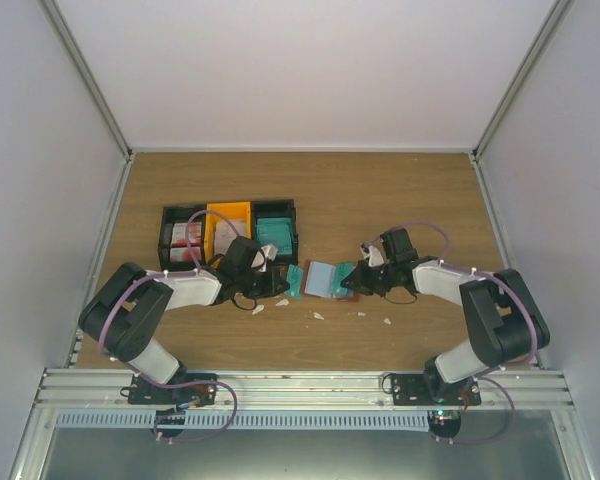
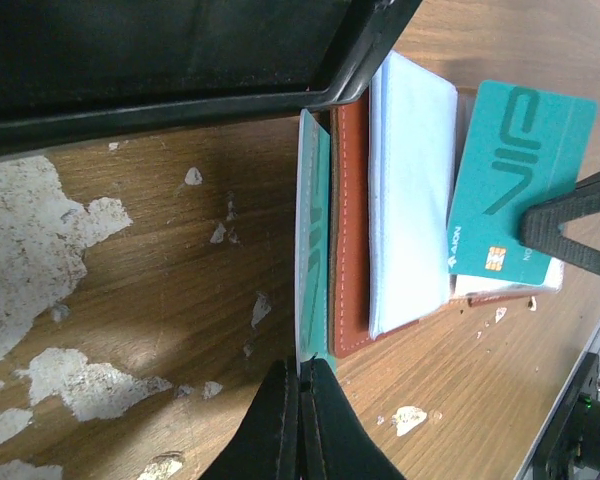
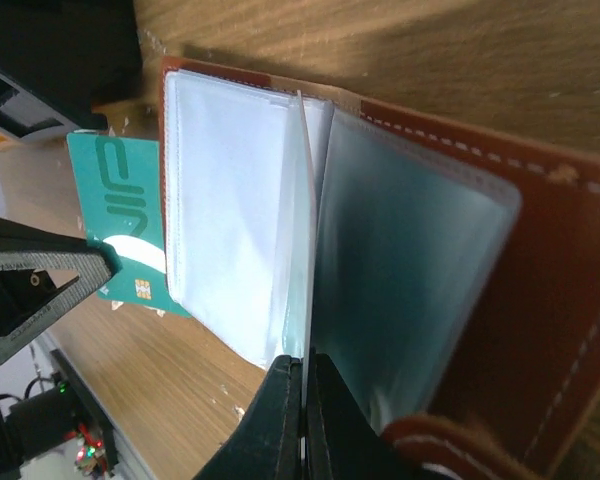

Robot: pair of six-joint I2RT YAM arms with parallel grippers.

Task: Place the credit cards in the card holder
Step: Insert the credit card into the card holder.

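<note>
Spreading under everything, the wooden table (image 1: pixel 400 200) carried two arms, three joined bins, one card holder and several chipped white patches. The joined bins (image 1: pixel 276 204), black, orange and black, sat behind and to the left of the card holder (image 2: pixel 352 230). Only the top view showed their contents: red-and-white items in the bin farthest from the holder, teal ones in the nearest.

The holder lay open between the two claws, its pale clear pockets fanned out over the brown cover. The left gripper (image 2: pixel 300 395), just left of the holder, had its fingers pinched fully together on a teal card (image 2: pixel 318 250). Its own camera saw that card edge-on against the holder's brown cover, while the right wrist view showed its face. The right gripper (image 3: pixel 302 400), just right of the holder, was likewise clamped tight on a second teal card (image 2: pixel 520 170). That card was a thin pale line among the pockets in its own view, and face-on over the holder's right side in the left wrist view.

Each face bore large stylised letters, not surely readable, a gold chip (image 2: pixel 496 258), and print too small to read. The white patches (image 1: pixel 318 315) lay in front of the holder.
</note>
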